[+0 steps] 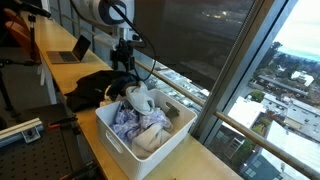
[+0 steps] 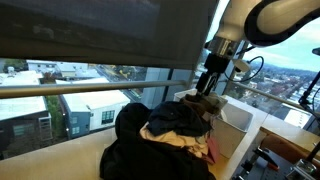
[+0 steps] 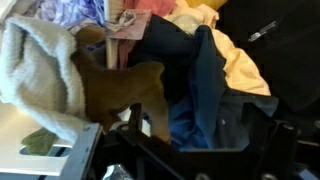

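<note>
A wooden counter (image 1: 52,68) is seen running along the window. A pile (image 2: 165,130) of dark clothes is heaped on it, just beside a white bin (image 1: 112,140) that is filled with pale laundry. The gripper (image 1: 124,66) is held just above the pile, at the side nearest the bin, and is pointed down. Its fingers are fully open. In the wrist view a brown cloth (image 3: 125,90) is shown at the middle, laid between a pale towel (image 3: 40,70) and blue garments.
</note>
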You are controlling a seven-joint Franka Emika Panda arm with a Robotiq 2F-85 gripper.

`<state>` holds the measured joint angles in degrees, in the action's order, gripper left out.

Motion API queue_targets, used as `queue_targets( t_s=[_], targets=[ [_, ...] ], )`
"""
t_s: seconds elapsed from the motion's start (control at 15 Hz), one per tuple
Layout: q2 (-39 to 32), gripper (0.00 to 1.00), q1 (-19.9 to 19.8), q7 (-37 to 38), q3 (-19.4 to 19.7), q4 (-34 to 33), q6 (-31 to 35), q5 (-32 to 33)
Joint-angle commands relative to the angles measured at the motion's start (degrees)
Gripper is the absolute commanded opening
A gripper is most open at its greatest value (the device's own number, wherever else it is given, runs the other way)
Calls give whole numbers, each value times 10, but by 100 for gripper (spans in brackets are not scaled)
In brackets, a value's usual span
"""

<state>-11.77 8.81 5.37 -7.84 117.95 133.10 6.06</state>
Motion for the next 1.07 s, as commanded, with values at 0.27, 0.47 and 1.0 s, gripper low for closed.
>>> queue_targets(
  t_s=[0.27,0.47,1.0],
  targets=[
    [-83,100,33,-11,3,-73,-1,29],
    [-77,100,26,-21,14,-94,-9,42],
    [-106,100,8,-39,16,-117,10,24]
  ],
)
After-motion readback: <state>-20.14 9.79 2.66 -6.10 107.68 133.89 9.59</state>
